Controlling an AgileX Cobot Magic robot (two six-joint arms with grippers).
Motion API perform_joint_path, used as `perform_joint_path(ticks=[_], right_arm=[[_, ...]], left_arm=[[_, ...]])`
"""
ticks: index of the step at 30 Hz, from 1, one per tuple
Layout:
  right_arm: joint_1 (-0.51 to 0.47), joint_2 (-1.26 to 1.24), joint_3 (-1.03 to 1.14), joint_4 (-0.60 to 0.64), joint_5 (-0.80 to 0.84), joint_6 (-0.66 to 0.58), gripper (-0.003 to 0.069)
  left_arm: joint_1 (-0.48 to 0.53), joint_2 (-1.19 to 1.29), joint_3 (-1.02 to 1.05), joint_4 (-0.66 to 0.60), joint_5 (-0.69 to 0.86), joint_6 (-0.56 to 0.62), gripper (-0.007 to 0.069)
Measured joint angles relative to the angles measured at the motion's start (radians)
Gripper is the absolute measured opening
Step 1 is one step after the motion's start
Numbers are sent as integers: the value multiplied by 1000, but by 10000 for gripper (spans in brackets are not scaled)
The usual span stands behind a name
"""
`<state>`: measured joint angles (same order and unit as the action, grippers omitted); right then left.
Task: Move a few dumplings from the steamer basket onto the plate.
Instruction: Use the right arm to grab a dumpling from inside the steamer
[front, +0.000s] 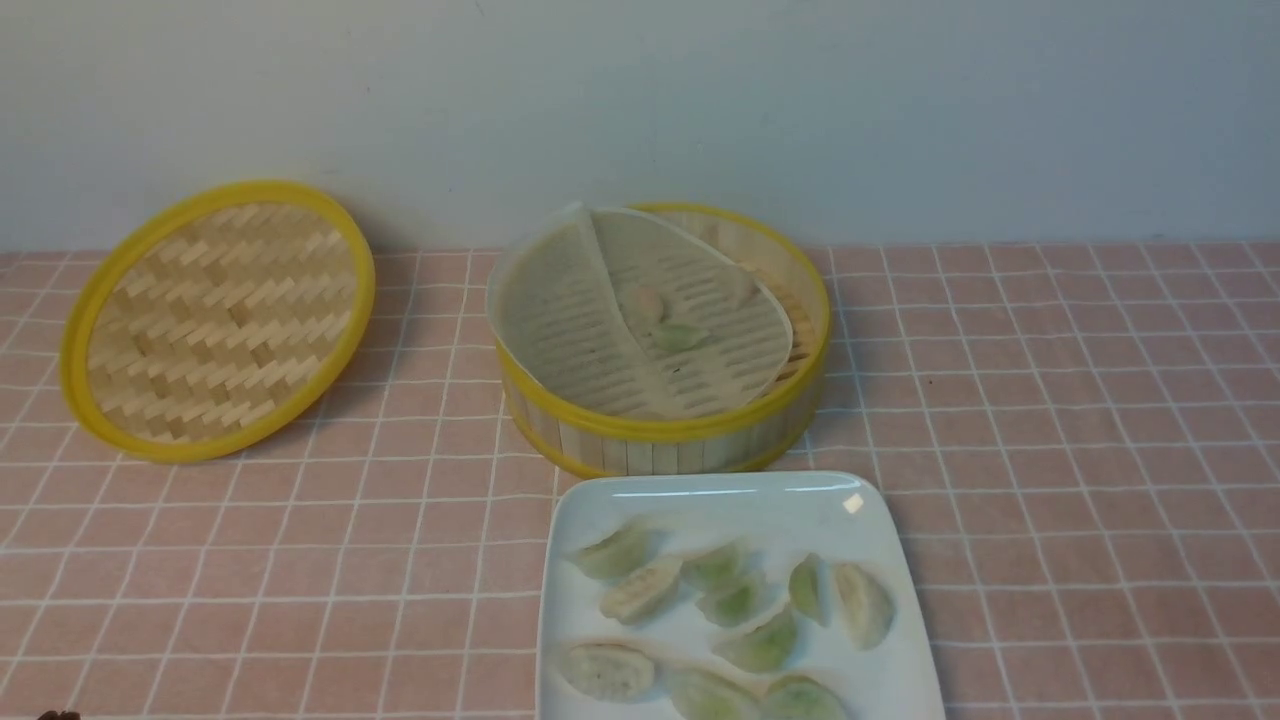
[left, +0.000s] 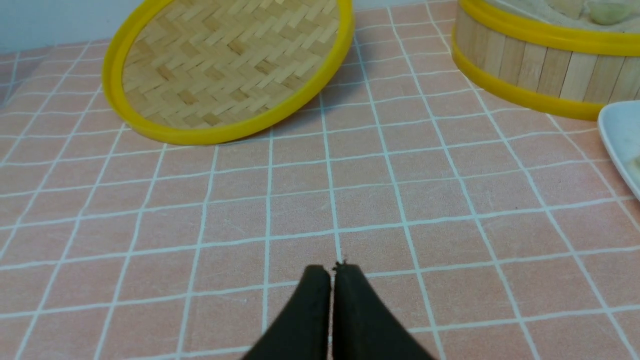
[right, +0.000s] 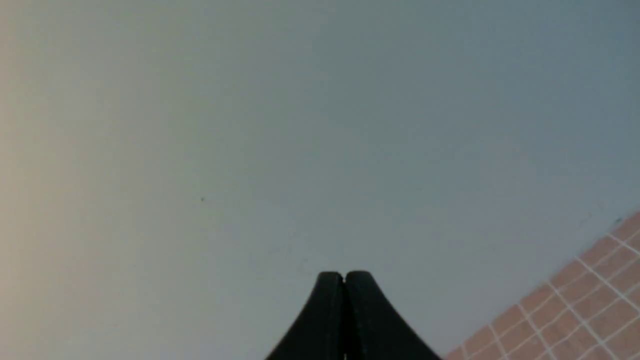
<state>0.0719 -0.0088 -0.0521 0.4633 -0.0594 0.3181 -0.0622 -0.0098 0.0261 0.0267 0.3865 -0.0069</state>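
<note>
Taking the steamer basket (front: 660, 455) as the landmark, a pink checked tablecloth (front: 1050, 400) spreads beneath and around it. The white plate (front: 720, 495) sits just in front of the basket, with a group of dumplings (front: 760, 640) on it; more lie inside the basket on its pale liner (front: 560, 320). The woven lid (front: 230, 320) is left of the basket. Both the left gripper (left: 332, 270) and right gripper (right: 344, 277) have jaws pressed together.
</note>
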Motion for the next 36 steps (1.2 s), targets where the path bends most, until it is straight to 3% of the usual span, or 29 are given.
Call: perform_joint_path(ticks=[7, 9, 17, 24, 36], right_arm=[[60, 285, -405, -176, 449, -54, -15], [79, 481, -561, -215, 652, -151, -15], [87, 1061, -959, -153, 994, -410, -15], [88, 1380, -1269, -81, 1117, -489, -15], [100, 1603, -1477, -112, 1155, -493, -10]], left_arm=[[0, 0, 0, 0, 0, 0, -6], [0, 0, 1, 0, 0, 0, -6], [0, 0, 1, 0, 0, 0, -6], [0, 0, 1, 0, 0, 0, -6], [0, 0, 1, 0, 0, 0, -6]])
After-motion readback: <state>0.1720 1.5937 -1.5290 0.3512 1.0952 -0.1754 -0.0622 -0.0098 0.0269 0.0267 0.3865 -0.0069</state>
